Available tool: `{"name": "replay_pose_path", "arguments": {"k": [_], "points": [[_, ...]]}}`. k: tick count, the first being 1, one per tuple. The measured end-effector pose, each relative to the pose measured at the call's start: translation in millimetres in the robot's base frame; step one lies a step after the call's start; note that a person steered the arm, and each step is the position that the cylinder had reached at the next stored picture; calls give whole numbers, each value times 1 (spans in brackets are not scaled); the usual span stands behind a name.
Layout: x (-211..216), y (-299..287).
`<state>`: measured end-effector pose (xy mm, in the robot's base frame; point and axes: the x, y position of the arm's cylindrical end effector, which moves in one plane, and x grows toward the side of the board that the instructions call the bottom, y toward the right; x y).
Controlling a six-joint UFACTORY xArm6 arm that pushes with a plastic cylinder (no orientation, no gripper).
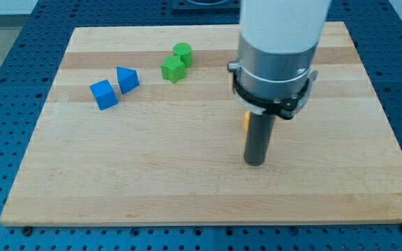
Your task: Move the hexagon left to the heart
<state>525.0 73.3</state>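
Observation:
My tip point(255, 163) rests on the wooden board point(187, 181), right of the middle. A sliver of a yellow-orange block point(246, 120) shows just behind the rod's left side; the rod and the arm body hide the rest of it, so its shape cannot be made out. No hexagon or heart can be clearly made out. Two green blocks sit near the view's top middle: a rounded one point(183, 53) and an angular one point(174, 69), touching each other. Two blue blocks sit at the left: a squarish one point(103, 95) and a triangular one point(128, 79).
The white and grey arm body point(278, 49) covers the board's upper right part and may hide other blocks. A blue perforated table point(5, 84) surrounds the board on all sides.

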Motion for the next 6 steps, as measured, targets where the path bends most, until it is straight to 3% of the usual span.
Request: {"name": "replay_pose_path", "arguments": {"k": [1, 6], "points": [[-28, 13], [-59, 2]]}}
